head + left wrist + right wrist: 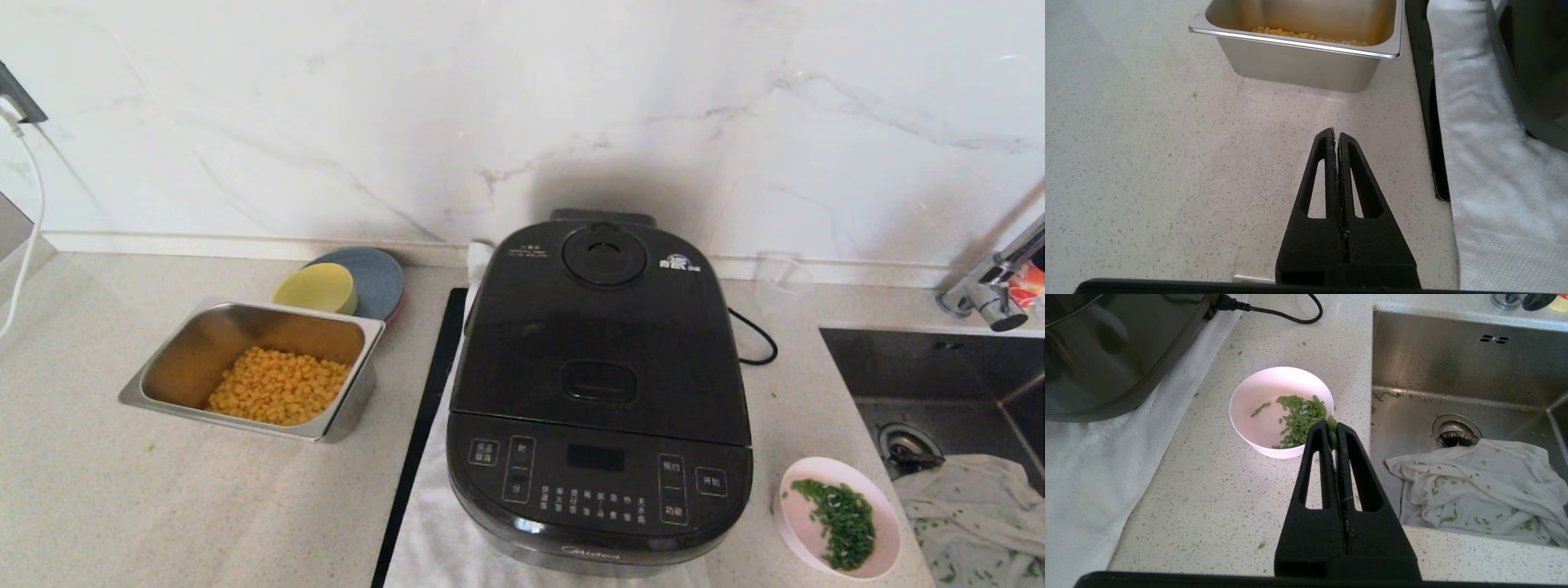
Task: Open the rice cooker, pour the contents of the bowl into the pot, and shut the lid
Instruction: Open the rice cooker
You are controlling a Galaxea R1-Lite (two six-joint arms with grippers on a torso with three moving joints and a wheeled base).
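Presently: rice cooker [600,392], lid [600,327] down; bowl [837,516] of herbs beside it, untouched. Left gripper [1336,132] and right gripper [1333,426] both pressed together, empty, above counter [98,474].

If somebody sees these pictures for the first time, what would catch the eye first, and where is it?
The big black rice cooker stands in the middle of the counter on a white towel, its lid closed. To its left sits a steel tray of yellow corn; to its right, near the sink, is the small pink bowl of chopped green herb. Both grippers, left gripper and right gripper, show their fingers pressed together.
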